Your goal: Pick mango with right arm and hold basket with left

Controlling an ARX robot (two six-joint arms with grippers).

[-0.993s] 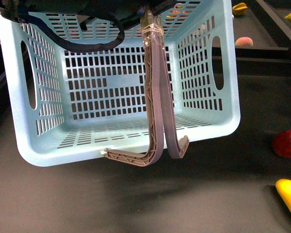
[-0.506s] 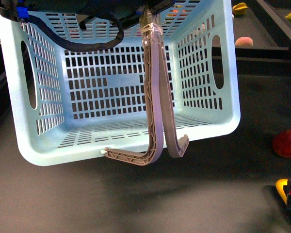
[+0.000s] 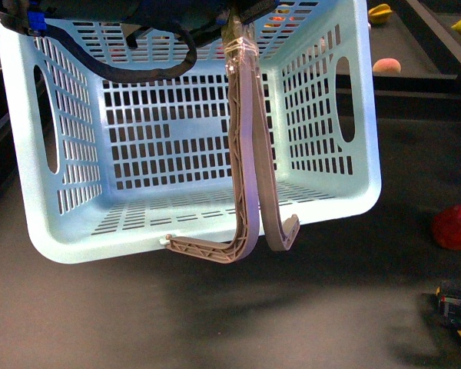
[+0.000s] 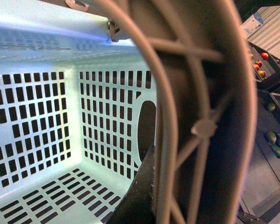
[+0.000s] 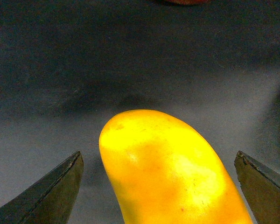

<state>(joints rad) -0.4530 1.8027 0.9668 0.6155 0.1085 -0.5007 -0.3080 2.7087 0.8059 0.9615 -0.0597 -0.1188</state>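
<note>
Two fingers [image 5: 46, 196] of right tool [image 5: 158, 156] wide apart astride smooth oval mango [image 5: 170, 179]; left tool [image 3: 242, 8] hold unclear

No legible text, label, brand, number or sign on the basket [image 3: 84, 244], the mango [image 5: 168, 177] or elsewhere

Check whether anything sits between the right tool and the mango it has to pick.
Nothing visible does. The right tool is open, with the smooth oval yellow-orange mango directly between its fingers and only dark table surface beside it. The round red apple lies apart.
</note>
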